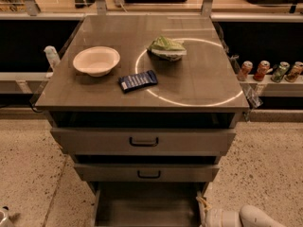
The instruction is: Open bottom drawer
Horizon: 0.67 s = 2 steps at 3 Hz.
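The bottom drawer [147, 203] of the grey cabinet stands pulled out, and I look down into its empty interior. Its front and handle lie below the lower edge of the view. My gripper [204, 211] is low at the bottom right, right beside the drawer's right wall, with the white arm [253, 217] trailing off to the right. The mid-sized drawer front [147, 173] and the wide top drawer front [142, 141] sit above it, each with a black loop handle.
On the cabinet top [199, 84] are a white bowl [96, 60], a green bag [166, 48] and a dark blue packet [138, 81]. Several cans [270, 71] line a shelf at the right. A white bottle [51, 56] stands at the left. Speckled floor lies on both sides.
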{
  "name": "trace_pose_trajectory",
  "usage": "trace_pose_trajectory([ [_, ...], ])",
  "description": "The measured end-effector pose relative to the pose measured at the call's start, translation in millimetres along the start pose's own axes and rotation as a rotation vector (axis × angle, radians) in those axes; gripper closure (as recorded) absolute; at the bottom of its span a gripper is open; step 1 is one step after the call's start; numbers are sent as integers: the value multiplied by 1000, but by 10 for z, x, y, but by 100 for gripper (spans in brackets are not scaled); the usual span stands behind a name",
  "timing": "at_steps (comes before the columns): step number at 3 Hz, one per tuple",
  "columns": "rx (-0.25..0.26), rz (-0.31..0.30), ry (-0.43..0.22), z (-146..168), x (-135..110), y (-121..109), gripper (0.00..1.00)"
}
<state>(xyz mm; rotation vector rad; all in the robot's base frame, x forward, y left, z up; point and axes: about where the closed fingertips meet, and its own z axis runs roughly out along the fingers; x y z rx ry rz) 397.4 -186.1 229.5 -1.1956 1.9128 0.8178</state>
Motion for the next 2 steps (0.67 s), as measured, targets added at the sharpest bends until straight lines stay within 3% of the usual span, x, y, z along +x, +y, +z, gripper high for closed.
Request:
trace_pose_trajectory([
  [1, 41, -25, -15, -54, -58, -38, 0],
  [2, 41, -25, -15, -54, -58, -38, 0],
])
